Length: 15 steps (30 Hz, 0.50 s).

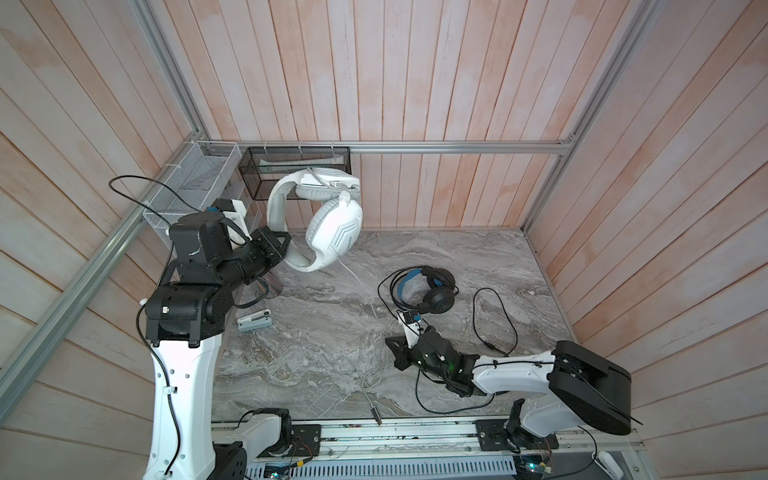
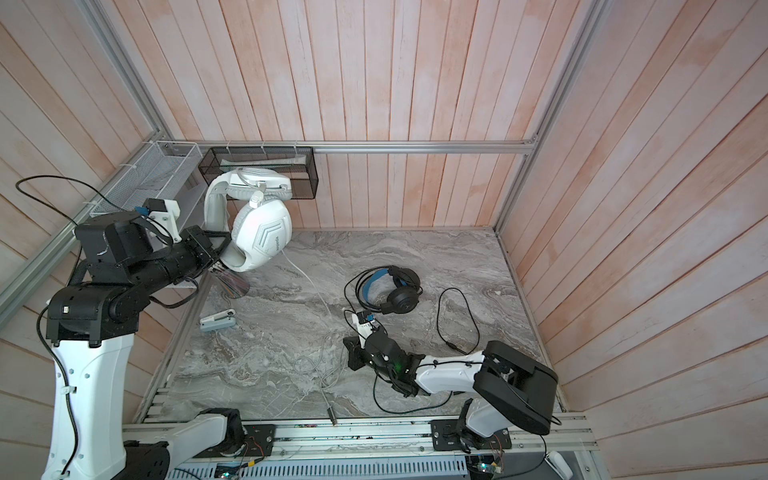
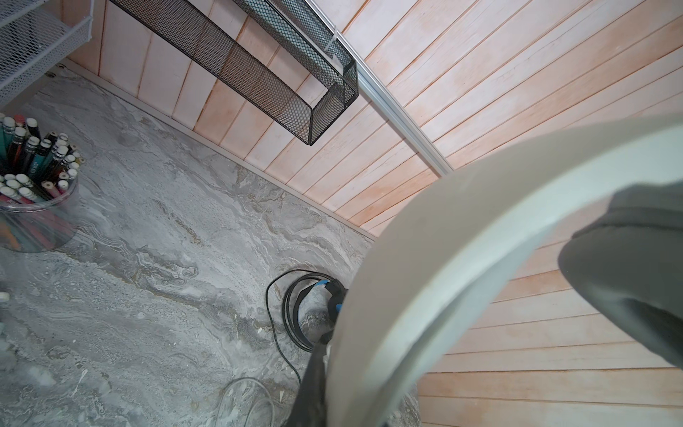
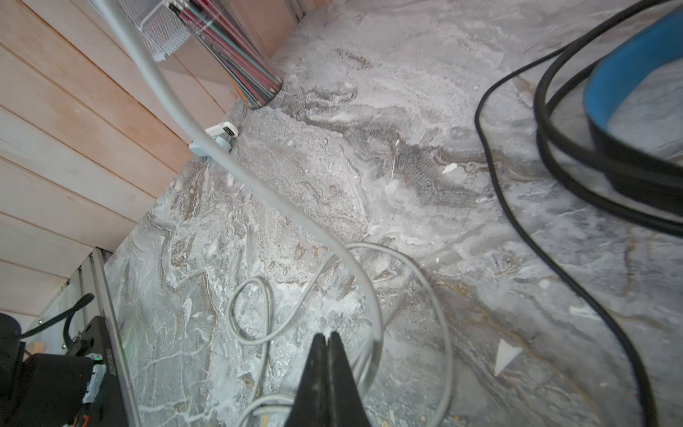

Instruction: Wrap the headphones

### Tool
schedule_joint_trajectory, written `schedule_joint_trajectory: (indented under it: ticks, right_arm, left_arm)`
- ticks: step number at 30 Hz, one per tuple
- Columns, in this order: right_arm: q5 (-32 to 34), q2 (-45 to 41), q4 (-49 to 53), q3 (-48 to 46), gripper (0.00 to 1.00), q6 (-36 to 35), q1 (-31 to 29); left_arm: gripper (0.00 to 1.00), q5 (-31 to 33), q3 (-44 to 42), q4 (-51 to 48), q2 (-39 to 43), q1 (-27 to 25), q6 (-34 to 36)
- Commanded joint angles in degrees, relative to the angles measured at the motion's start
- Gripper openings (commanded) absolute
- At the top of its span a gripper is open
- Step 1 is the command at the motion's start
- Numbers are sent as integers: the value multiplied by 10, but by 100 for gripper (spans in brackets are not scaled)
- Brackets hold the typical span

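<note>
The white headphones [image 1: 332, 232] [image 2: 262, 237] hang in the air at the back left. My left gripper [image 1: 286, 249] [image 2: 220, 253] is shut on their headband [image 3: 443, 295]. Their white cable [image 1: 361, 299] drops to the table and lies in loose loops [image 4: 258, 185]. My right gripper [image 1: 390, 344] [image 2: 348, 345] [image 4: 328, 334] is low over those loops with its jaws shut tight. The cable runs just beside the fingers, and nothing shows between the tips. The black headphones [image 1: 432, 291] [image 2: 395, 295] [image 3: 321, 295], with their blue-lined headband [image 4: 628, 92], lie on the table behind the right gripper.
The black cable [image 1: 494, 316] loops across the table on the right. A clear cup of pencils [image 3: 33, 207] and a small white device [image 1: 254, 321] stand near the left wall. A black mesh basket [image 1: 257, 174] and a white one [image 1: 199, 174] hang at the back left corner.
</note>
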State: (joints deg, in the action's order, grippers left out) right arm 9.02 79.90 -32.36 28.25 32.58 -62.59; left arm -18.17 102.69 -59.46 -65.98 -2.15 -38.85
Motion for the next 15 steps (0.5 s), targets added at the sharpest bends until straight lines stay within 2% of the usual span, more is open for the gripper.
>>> schedule_joint_trajectory:
  ticks: [1,5,8,9,13,15]
  right_arm:
    - [73,-64,122,47,0,-61,-17]
    - [87,-138,223,110,0,-117,-23]
    - [94,-191,273,128,0,-122,-23]
    - [91,-205,278,121,6,-114,-23]
    - [53,-220,233,43,43,-60,-19]
    - [42,-204,198,15,50,-33,-17]
  left_arm:
    - [0,9,0,26,8,0,2]
    - [0,12,3,26,4,-1,3]
    - [0,10,4,25,2,0,3]
    - [0,12,3,24,4,0,4]
    - [0,13,-8,27,10,0,5]
    - [0,7,-12,29,11,0,2]
